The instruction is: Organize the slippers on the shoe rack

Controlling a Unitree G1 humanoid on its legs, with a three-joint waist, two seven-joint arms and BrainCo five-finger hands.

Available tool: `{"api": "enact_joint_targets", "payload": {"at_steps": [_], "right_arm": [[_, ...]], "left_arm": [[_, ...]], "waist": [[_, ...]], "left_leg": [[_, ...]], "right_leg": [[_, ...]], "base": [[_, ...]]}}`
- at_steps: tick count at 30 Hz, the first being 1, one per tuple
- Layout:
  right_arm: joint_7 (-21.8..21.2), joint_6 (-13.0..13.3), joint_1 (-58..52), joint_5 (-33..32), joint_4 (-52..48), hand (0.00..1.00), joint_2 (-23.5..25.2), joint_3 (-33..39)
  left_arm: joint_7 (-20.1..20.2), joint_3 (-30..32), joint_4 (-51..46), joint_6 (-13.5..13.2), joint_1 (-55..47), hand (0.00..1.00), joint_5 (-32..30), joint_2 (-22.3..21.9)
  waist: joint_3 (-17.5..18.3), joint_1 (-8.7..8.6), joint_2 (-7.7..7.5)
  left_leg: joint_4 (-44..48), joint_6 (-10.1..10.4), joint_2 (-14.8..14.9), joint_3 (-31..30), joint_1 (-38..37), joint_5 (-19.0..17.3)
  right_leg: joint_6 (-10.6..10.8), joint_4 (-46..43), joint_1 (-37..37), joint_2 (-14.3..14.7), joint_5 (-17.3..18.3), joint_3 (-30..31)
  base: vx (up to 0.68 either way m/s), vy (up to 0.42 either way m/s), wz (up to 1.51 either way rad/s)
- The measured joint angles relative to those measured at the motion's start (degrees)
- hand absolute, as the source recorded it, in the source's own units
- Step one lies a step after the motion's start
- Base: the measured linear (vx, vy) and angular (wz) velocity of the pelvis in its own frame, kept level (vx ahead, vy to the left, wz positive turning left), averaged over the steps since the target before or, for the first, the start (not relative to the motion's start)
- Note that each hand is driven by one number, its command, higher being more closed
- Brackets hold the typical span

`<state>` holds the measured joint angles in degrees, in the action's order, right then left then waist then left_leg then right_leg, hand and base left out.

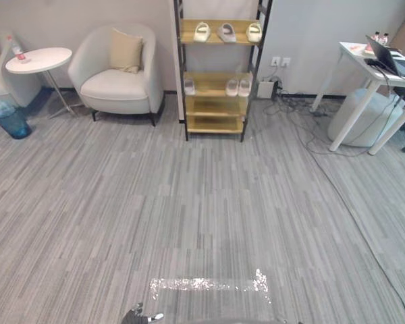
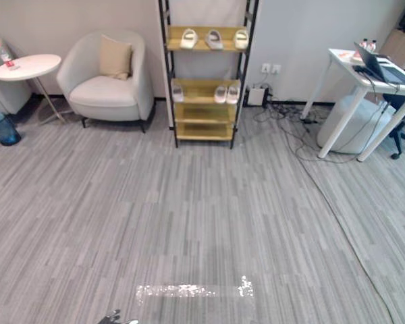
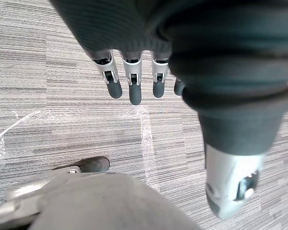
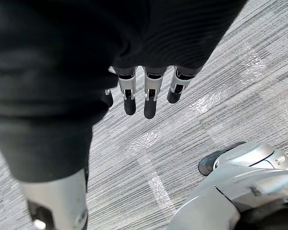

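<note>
A wooden shoe rack (image 1: 214,125) with a dark frame stands against the far wall, well ahead of me across the grey floor. Three pale slippers lie on its top shelf: one at the left (image 1: 202,31), one in the middle (image 1: 226,32), one at the right (image 1: 254,31). On the middle shelf a single slipper (image 1: 189,86) sits at the left and a pair (image 1: 237,87) at the right. My left hand (image 3: 132,81) hangs over the floor with straight fingers, holding nothing. My right hand (image 4: 149,96) hangs likewise, open and empty.
A cream armchair (image 1: 118,71), a round white side table (image 1: 39,59) and a blue bin (image 1: 12,121) stand left of the rack. A white desk (image 1: 364,64) with a laptop is at the right, cables (image 1: 304,115) trailing on the floor. Shiny tape (image 1: 209,283) marks the floor near me.
</note>
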<state>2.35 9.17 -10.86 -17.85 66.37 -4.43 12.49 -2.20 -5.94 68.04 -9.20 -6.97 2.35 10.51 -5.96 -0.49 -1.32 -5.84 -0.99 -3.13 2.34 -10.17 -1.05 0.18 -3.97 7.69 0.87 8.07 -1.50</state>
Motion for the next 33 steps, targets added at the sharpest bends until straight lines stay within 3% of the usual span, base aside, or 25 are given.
{"api": "enact_joint_targets", "payload": {"at_steps": [3,5,7,8,9,10,11,14,16,17,20,22,23,25,26,27,28,29,31,33], "right_arm": [[0.0,0.0,0.1,0.0,-0.1,0.0,0.4,0.0],[0.1,0.1,0.2,0.0,-0.4,0.0,1.2,-0.1],[0.3,0.5,0.5,-0.1,-0.8,0.0,2.1,-0.5],[0.4,0.6,0.6,-0.1,-1.0,0.0,2.0,-1.1],[0.5,0.6,0.8,-0.1,-1.2,0.0,1.9,-1.3],[0.6,0.5,0.4,-0.1,-2.4,0.0,1.7,-1.7],[0.7,0.6,0.3,-0.1,-2.9,0.0,1.6,-1.8],[1.0,0.5,0.4,-0.1,-3.2,0.0,0.7,-2.1],[1.1,0.3,0.6,-0.1,-4.7,0.0,0.1,-2.2],[1.2,0.3,0.9,-0.1,-5.0,0.0,-0.5,-2.7],[1.3,0.3,1.2,0.0,-5.0,0.0,-0.1,-4.1],[1.2,0.0,0.9,1.2,-5.2,0.0,-0.2,-4.8],[1.1,-0.1,0.7,2.1,-5.5,0.0,-0.1,-4.8],[1.0,-0.2,0.2,2.2,-7.2,0.0,-0.1,-4.7],[1.0,-0.1,0.1,2.2,-7.7,0.0,-0.1,-4.3],[1.1,-0.1,0.1,2.2,-8.6,0.0,-0.3,-4.1],[1.1,-0.1,0.1,2.2,-8.7,0.0,-0.3,-4.1],[1.1,0.0,0.2,2.2,-9.2,0.0,-0.2,-4.1],[1.0,0.2,0.6,2.2,-9.3,0.0,-0.2,-4.1],[1.0,0.6,1.3,2.2,-9.2,0.0,-0.2,-4.1]], "left_arm": [[-0.1,1.6,-0.1,0.0,0.0,0.0,0.0,0.0],[-0.1,5.1,-1.3,0.1,0.0,0.0,0.0,0.0],[0.0,8.5,-4.3,0.1,-0.6,0.0,0.0,-0.1],[-0.1,9.8,-5.4,0.2,-0.6,0.0,0.0,-0.3],[-0.1,9.9,-5.6,0.2,-0.6,0.0,0.0,-0.5],[-0.2,10.0,-5.8,0.1,-0.5,0.0,0.2,-0.7],[-0.3,10.5,-6.2,0.1,-0.6,0.0,0.2,-0.9],[-1.3,10.6,-6.9,-0.1,-1.0,0.0,0.7,-1.7],[-1.5,10.6,-6.9,0.1,-1.1,0.0,0.8,-2.4],[-1.5,10.6,-6.5,0.3,-1.3,0.0,0.8,-3.0],[-1.5,10.6,-6.5,0.5,-2.2,0.0,0.7,-2.2],[-1.5,11.1,-6.6,0.9,-2.1,0.0,0.5,-2.3],[-1.5,11.0,-6.6,0.9,-2.1,0.0,0.4,-2.1],[-1.4,10.9,-6.7,1.0,-1.5,0.0,0.1,-2.0],[-1.5,11.0,-6.7,1.1,-1.2,0.0,0.0,-2.0],[-1.5,9.5,-6.7,1.1,0.1,0.0,0.2,-2.1],[-1.6,9.3,-6.7,1.1,0.3,0.0,0.2,-2.1],[-1.6,8.3,-6.7,1.1,1.6,0.0,0.4,-2.4],[-1.5,8.2,-6.6,1.0,2.8,0.0,1.4,-3.5],[-1.4,6.7,-6.0,0.8,4.4,0.0,1.8,-6.1]], "waist": [[-0.5,-0.05,-0.65],[-1.2,-0.06,-1.69],[-2.8,0.32,-3.19],[-3.7,0.56,-3.79],[-3.8,0.71,-3.65],[-3.9,0.85,-3.01],[-4.1,0.83,-2.82],[-3.8,0.94,-1.5],[-3.7,1.08,-0.24],[-3.0,1.23,0.81],[0.0,1.87,-0.6],[1.0,2.52,-1.1],[1.3,2.66,-1.51],[1.4,2.46,-1.57],[1.2,2.33,-1.38],[0.9,2.29,-0.85],[0.9,2.29,-0.81],[0.7,1.95,-0.39],[0.7,0.91,-0.32],[0.7,0.12,-0.19]], "left_leg": [[0.8,0.5,-0.1,-0.1,0.3,-0.5],[7.4,1.2,-0.4,0.0,3.1,-3.9],[23.2,3.1,-0.1,1.4,9.7,-8.8],[35.9,2.6,1.0,3.2,15.0,-10.4],[38.4,2.4,1.7,4.0,16.1,-10.7],[46.3,1.6,4.7,6.1,19.3,-12.3],[50.1,2.4,7.3,6.9,21.0,-13.4],[45.6,3.6,10.8,8.2,22.4,-13.9],[36.3,4.2,10.5,8.9,22.1,-13.1],[32.1,4.8,10.0,9.2,21.7,-10.2],[30.1,2.3,6.2,12.5,20.8,-12.9],[29.6,1.0,4.4,15.1,18.2,-14.0],[27.9,0.7,3.3,15.9,16.0,-14.2],[24.6,-0.2,1.9,15.7,10.9,-14.6],[23.7,-0.3,1.6,15.2,8.9,-14.7],[19.6,-0.3,1.9,14.1,3.4,-14.6],[19.3,-0.2,2.0,14.0,3.0,-14.6],[17.0,-0.2,3.2,13.4,-0.1,-14.6],[15.8,-0.2,4.1,12.6,-1.6,-14.6],[14.5,-0.1,5.0,12.2,-2.8,-14.6]], "right_leg": [[-0.3,-3.4,-1.6,-0.3,2.1,-0.2],[-0.5,-7.4,-2.8,-1.0,4.5,-0.4],[-1.3,-10.9,-3.9,-1.6,6.6,-0.7],[-1.7,-12.2,-3.8,-2.0,7.3,-0.5],[-1.8,-12.3,-3.7,-1.9,7.4,-0.5],[-1.8,-13.1,-3.4,-1.5,8.1,-0.5],[-1.8,-13.7,-2.6,-1.6,9.0,-0.2],[-1.0,-13.9,-1.4,-2.6,11.3,1.8],[0.9,-13.9,-1.7,-3.6,12.3,3.1],[2.4,-14.0,-2.0,-4.2,13.2,4.7],[2.7,-13.5,-2.4,-7.2,13.0,9.3],[3.5,-19.3,-4.1,-8.9,12.9,12.1],[4.9,-24.0,-5.5,-9.4,12.5,12.9],[11.0,-39.8,-11.0,-9.5,8.2,12.3],[10.8,-46.0,-13.5,-9.7,8.2,11.1],[8.1,-51.4,-16.6,-9.7,10.4,5.7],[7.8,-51.5,-16.8,-9.8,10.6,5.2],[4.7,-48.9,-19.1,-9.6,12.7,0.0],[3.8,-43.8,-21.0,-9.5,13.2,-3.3],[2.7,-33.2,-23.9,-7.9,10.8,-4.5]], "base": [[0.01,-0.035,0.05],[0.03,-0.045,0.06],[-0.02,-0.073,-0.01],[-0.04,-0.069,-0.06],[0.0,-0.035,-0.13],[0.06,0.006,-0.05],[0.08,0.017,-0.06],[0.15,0.15,-0.13],[0.25,0.315,-0.31],[0.33,0.41,-0.44],[0.35,0.282,-0.32],[0.37,0.26,-0.35],[0.42,0.245,-0.23],[0.37,0.18,0.01],[0.4,0.119,0.17],[0.33,0.086,0.16],[0.35,0.024,0.19],[0.19,-0.026,0.16],[0.23,-0.073,0.29],[0.32,-0.174,0.26]]}}
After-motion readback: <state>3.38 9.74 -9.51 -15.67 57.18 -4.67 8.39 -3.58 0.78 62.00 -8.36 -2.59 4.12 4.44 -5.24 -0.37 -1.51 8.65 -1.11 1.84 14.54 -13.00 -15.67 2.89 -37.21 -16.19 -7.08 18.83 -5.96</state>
